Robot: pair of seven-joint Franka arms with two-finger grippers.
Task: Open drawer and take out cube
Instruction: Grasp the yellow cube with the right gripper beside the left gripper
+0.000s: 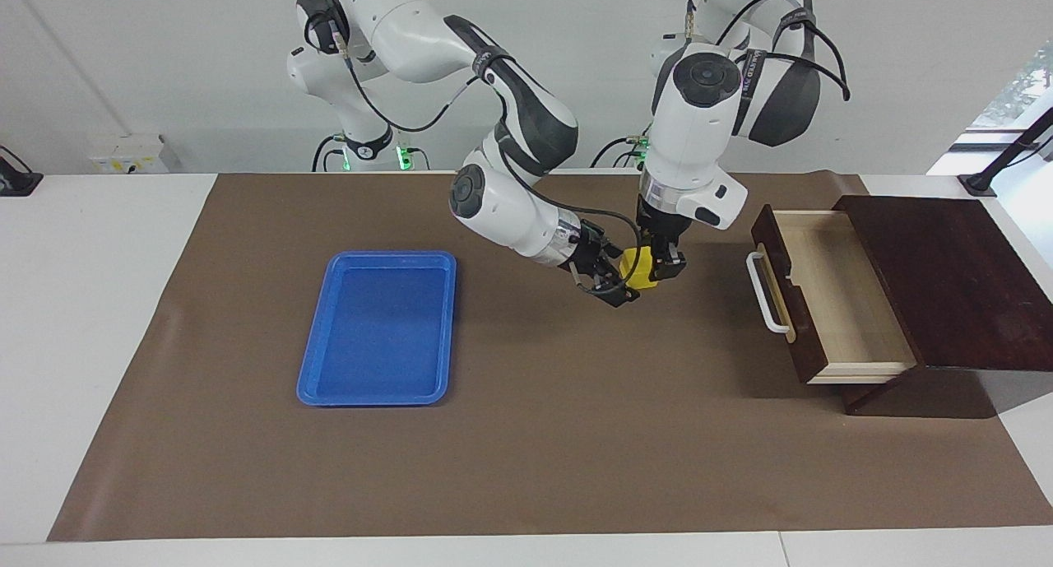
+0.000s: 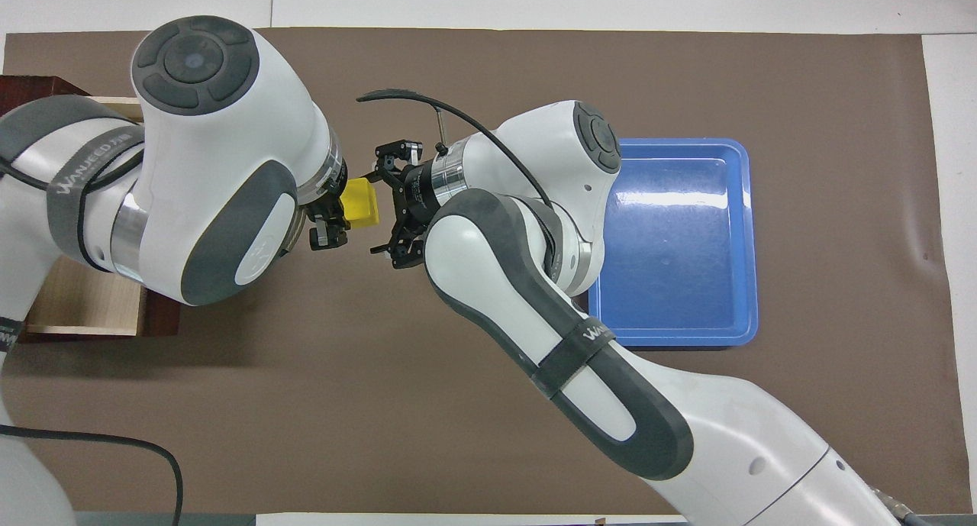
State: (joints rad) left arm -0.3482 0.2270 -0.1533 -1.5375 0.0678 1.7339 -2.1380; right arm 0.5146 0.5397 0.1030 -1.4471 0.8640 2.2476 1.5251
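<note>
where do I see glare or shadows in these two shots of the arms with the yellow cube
Overhead view: white streaks of glare across the blue tray floor; the arms shade the brown mat beneath them. Facing view: a soft shadow on the mat under the cube, a darker one below the open drawer; no glare on the tray.

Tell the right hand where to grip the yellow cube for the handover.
The left hand holds the cube from above, over the mat between the blue tray and the open drawer. The right hand, open beside it, should probably come level from the tray's end and close on the two flat vertical faces showing below the left fingers.
</note>
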